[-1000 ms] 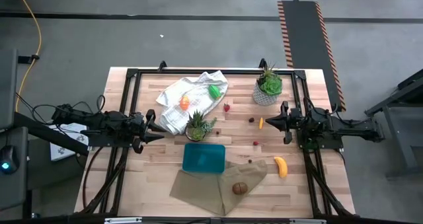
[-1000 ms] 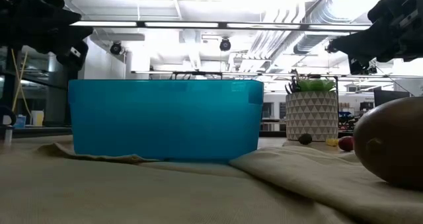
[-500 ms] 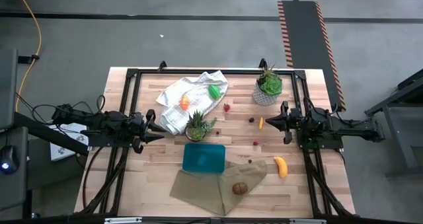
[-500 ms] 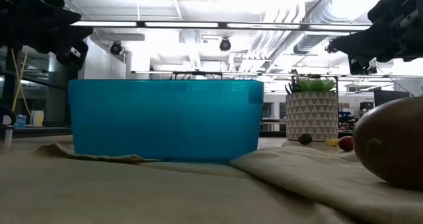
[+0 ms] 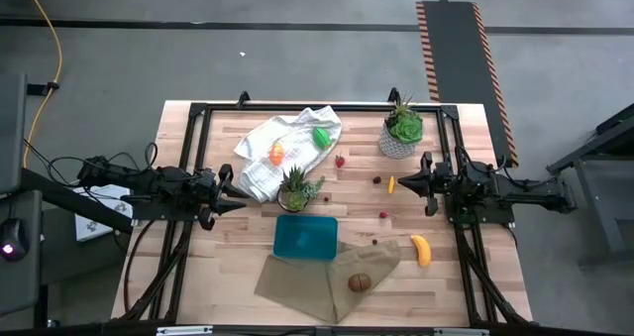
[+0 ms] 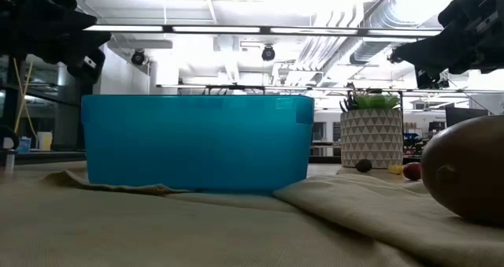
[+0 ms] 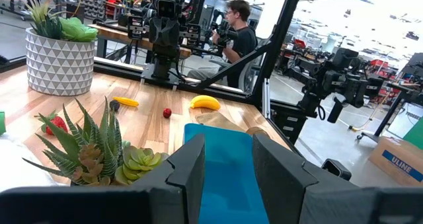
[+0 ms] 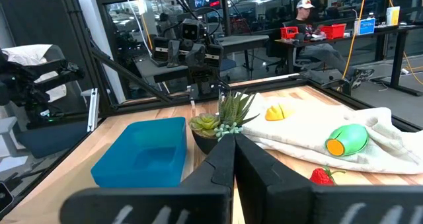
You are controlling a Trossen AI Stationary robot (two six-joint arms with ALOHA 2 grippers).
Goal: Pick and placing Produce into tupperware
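Note:
The teal tupperware point(image 5: 305, 238) sits near the table's middle, its near edge on a tan cloth point(image 5: 317, 277). A brown kiwi point(image 5: 360, 282) lies on that cloth and a yellow banana point(image 5: 421, 250) to its right. A green pepper point(image 5: 321, 136) and an orange piece point(image 5: 277, 154) rest on the white towel. A strawberry point(image 5: 340, 161), a yellow piece point(image 5: 390, 185) and small berries point(image 5: 383, 215) lie on bare wood. My left gripper point(image 5: 238, 189) hovers open at the left, and the tupperware point(image 7: 221, 164) shows between its fingers. My right gripper point(image 5: 401, 184) hovers shut at the right.
Two spiky potted plants stand on the table: one point(image 5: 297, 189) just beyond the tupperware, one in a white patterned pot point(image 5: 401, 130) at the far right. A black frame point(image 5: 317, 106) borders the table. A person point(image 7: 238, 32) sits in the room beyond.

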